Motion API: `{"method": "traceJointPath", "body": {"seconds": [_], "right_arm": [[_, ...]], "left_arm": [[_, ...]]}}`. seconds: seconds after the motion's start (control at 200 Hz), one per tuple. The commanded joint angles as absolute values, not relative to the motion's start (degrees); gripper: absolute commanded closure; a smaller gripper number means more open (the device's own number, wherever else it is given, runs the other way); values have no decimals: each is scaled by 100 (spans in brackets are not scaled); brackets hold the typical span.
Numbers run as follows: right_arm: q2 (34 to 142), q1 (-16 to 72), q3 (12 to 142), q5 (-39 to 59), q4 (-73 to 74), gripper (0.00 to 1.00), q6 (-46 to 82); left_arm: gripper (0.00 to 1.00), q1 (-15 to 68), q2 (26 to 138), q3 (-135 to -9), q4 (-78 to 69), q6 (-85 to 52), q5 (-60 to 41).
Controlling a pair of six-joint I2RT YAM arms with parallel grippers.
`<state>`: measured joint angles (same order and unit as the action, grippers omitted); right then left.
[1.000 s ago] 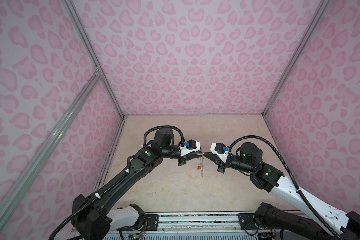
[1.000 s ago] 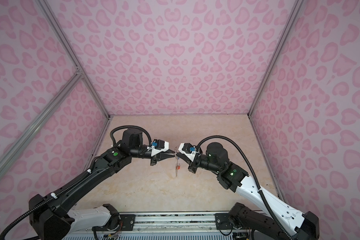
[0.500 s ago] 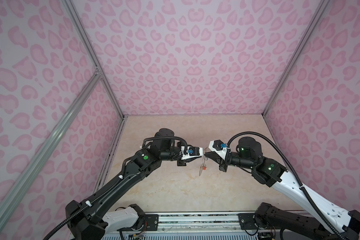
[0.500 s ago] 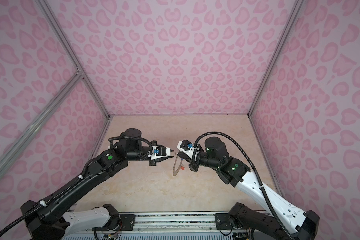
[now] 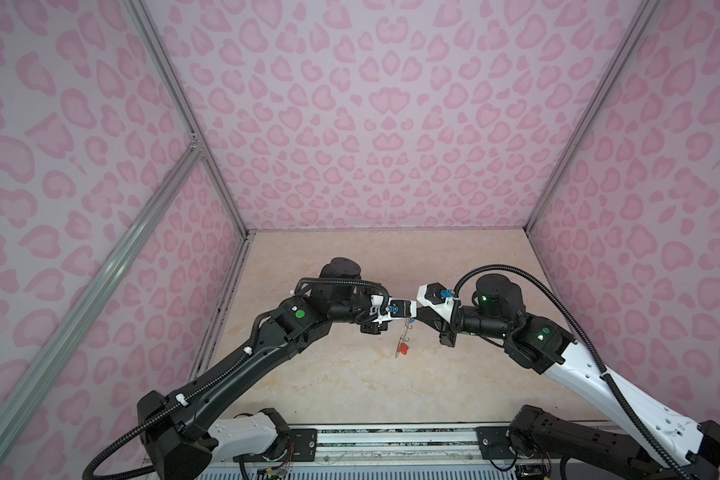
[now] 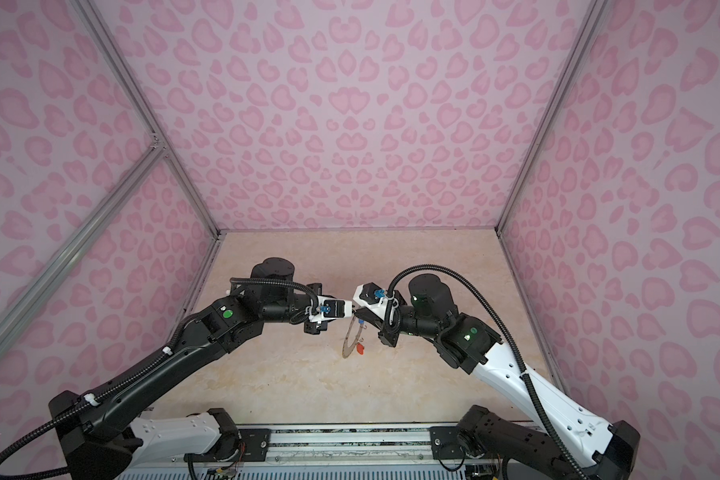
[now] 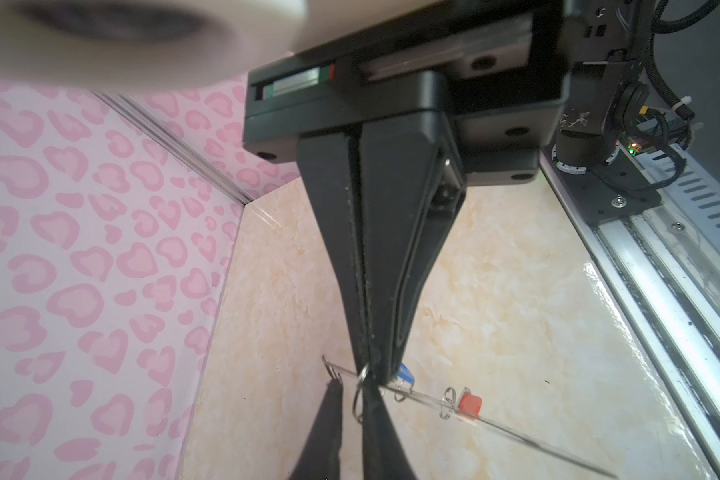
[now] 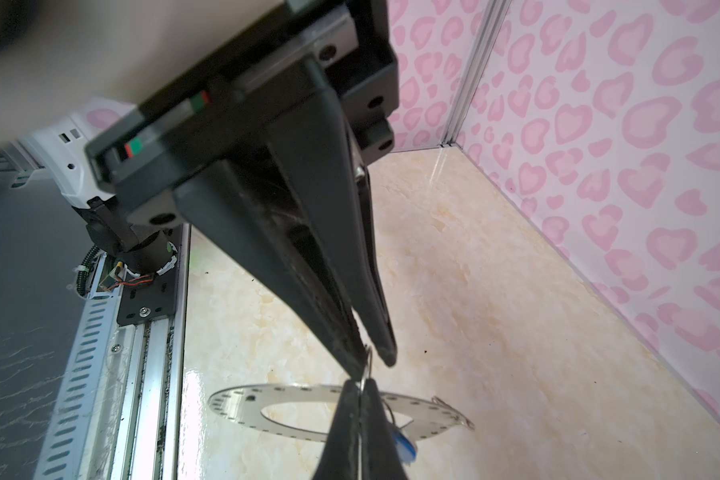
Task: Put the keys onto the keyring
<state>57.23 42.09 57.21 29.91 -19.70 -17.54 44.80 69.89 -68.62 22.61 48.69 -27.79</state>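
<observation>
The keyring, a flat grey metal disc with a big centre hole and small holes round its rim (image 8: 242,405), is up in the air over the beige marbled surface (image 8: 495,332), between the two arms near the middle. In a top view it hangs tilted, nearly edge-on (image 6: 346,347). A red oval plastic tag (image 7: 469,404) dangles from its rim by a thin loop, so we judge the red-tagged key is on. A blue oval plastic tag (image 7: 407,377) sits just beside the left tips.

The contact point is a small round wire loop (image 7: 355,399) at the rim. The left end effector (image 7: 377,372) is closed, its tips pinched on that wire loop. The right end effector (image 8: 373,359) is closed too. We read it as pinching the same wire loop from the opposite side, tip to tip with the left. Nothing else carries the disc, so it seems to hang from this loop.

Step in hand, our call: getting the blue-tagged key's loop onto the keyring, or settling it there. The next move needs one pinch held firm while the other works the thin wire or lets go. It should be small and slow, with no twisting of the disc, or everything drops.

Hard to make out:
- We can't pick out the metal blade of either key.
- We can't tell whether the blue tag's loop passes through a rim hole.
- The fingers cut across the disc in the right wrist view, and it is a bare line in the left wrist view.
- The top views are too small to show the tips.
</observation>
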Motion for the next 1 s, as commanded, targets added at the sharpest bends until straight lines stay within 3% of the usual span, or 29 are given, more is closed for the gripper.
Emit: {"method": "traceJointPath", "body": {"seconds": [0.0,0.285,0.38,0.495,0.995], "right_arm": [[5687,4241,5691,3160,-1810,100,-1864],[5618,4386,5645,2919,-1832,100,-2303],[5467,4386,5548,2543,-1778,80,-2285],[5139,4386,5228,2070,-1617,68,-2252],[4734,4415,4798,1318,-795,68,-2428]], "left_arm": [[93,4479,7022,-6943,2365,4966,-2714],[97,4479,7117,-7013,2527,4917,-3083],[97,4416,7145,-7027,2420,4586,-3213],[97,4231,7076,-6903,2069,4189,-3661],[97,4009,6875,-6405,531,2757,-4074]]}}
